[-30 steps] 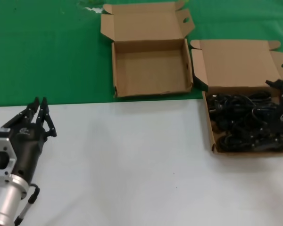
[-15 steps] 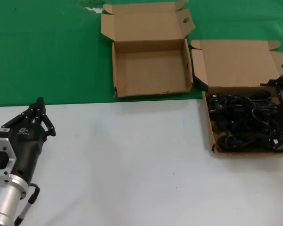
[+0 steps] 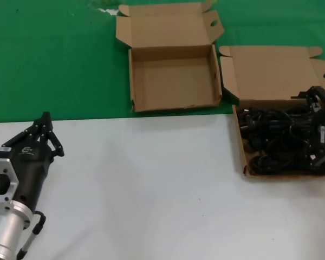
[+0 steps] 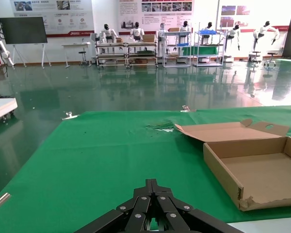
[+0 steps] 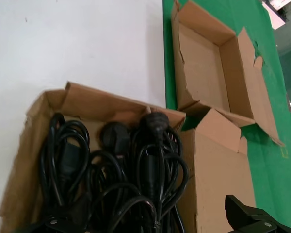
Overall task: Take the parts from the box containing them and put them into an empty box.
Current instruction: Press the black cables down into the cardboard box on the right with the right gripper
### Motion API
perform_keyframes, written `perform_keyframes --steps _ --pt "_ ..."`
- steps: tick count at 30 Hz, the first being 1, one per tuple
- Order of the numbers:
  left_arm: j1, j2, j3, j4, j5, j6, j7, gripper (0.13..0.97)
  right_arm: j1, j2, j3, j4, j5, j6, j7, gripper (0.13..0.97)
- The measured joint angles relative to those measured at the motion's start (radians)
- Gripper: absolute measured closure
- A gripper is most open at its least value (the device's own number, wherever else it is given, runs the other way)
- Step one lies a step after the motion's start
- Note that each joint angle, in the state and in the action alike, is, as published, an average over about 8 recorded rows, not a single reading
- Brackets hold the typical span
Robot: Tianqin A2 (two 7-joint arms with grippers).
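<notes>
Nearest us, the left gripper (image 3: pixel 45 120) rests low over the white table (image 3: pixel 151 189), its fingers drawn together to a point and holding nothing. We count 2 cardboard boxes, both with lids folded back. The box containing the parts (image 3: pixel 244 146) sits at the right on the white surface, its lid lying back onto the green cloth (image 3: pixel 54 59); it is filled with a tangle of black power cords (image 3: pixel 276 135), too knotted for us to count. The right gripper (image 3: pixel 320 103) hangs over that box's far right corner, and it is wide open and grips no cord. Farther back, on the green cloth, lies the empty box (image 3: pixel 173 81), with a ragged front edge. Beyond the table we see a glossy floor, shelving racks, wall posters and several humanoid robots (image 4: pixel 136 33) standing along the far wall.
</notes>
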Motion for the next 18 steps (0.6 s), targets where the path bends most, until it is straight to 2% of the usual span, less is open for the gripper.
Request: perform_keyframes --steps 10,18 --pt "0.0 0.0 0.0 0.0 0.0 0.0 0.0 0.958 0.031 -0.024 -0.006 -0.058 -0.024 0.027 -0.028 0.156" --pt "0.0 0.0 0.0 0.0 0.0 0.0 0.0 0.958 0.02 -0.012 -0.002 -0.04 -0.027 0.027 -0.008 0.25"
